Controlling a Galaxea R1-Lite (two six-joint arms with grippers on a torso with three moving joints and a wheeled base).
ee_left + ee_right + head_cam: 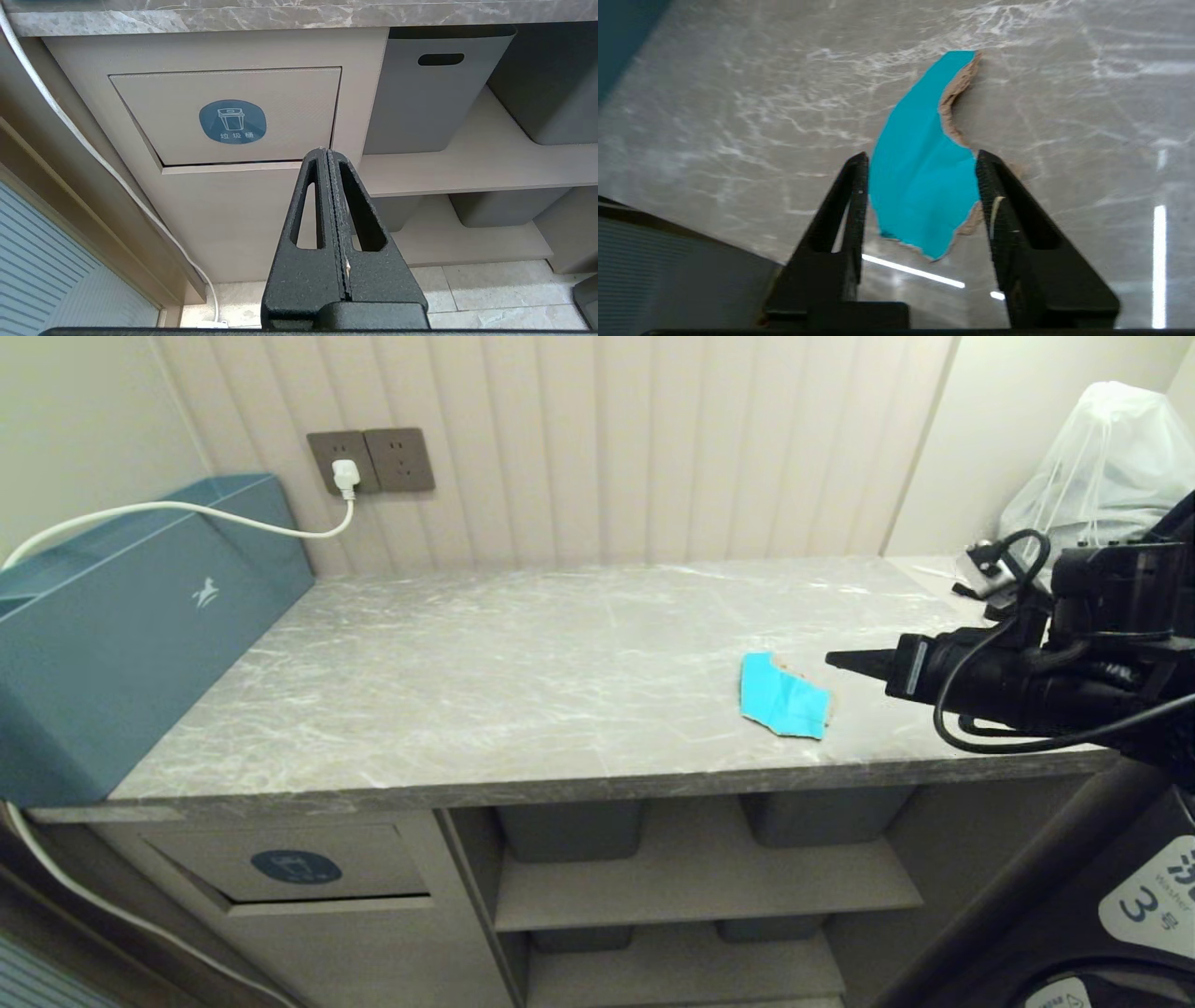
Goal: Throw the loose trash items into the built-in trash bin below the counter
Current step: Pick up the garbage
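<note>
One turquoise trash scrap [784,698] with torn brown edges lies flat on the grey marble counter [523,663], near its front right. My right gripper [837,660] hovers just right of it, open, and in the right wrist view the scrap [924,177] lies between the spread fingers [857,186] without being touched. The built-in trash bin flap [308,863] with its dark-blue sticker sits below the counter at the left, closed. My left gripper [327,151] is parked low before the bin flap [229,116], shut and empty.
A big dull-blue box [121,625] stands on the counter's left end, with a white cable [187,509] running to a wall socket. Grey tubs [569,829] sit on shelves below. A white plastic bag [1102,476] is at the back right.
</note>
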